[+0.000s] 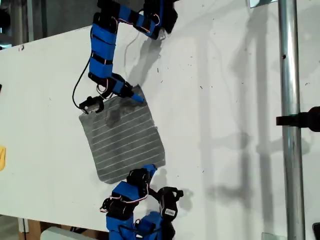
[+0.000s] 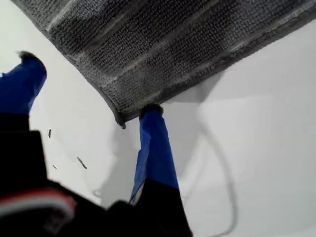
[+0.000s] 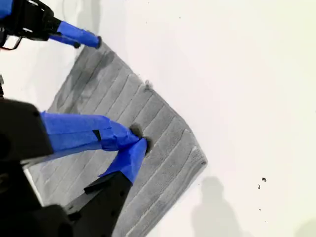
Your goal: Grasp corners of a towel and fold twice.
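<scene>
Towel (image 1: 125, 137) — coarse woven cloth; table (image 1: 225, 125) — smooth, matt.

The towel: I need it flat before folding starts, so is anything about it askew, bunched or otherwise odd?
The towel lies flat and unfolded on the white table, but rotated askew to the table's edges. No bunching shows. My first gripper is open at one corner, one finger touching the hem.

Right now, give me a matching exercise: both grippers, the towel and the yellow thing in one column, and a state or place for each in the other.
Column one:
1. my first gripper
2. my second gripper
3. towel
4. yellow object

Column two:
A. at the exterior view's left edge
B. jaws together over the towel
C. spread flat, unfolded
D. jaws apart, one fingertip at a towel corner

Pairs: 1-D, 2-B, 3-C, 4-A
</scene>
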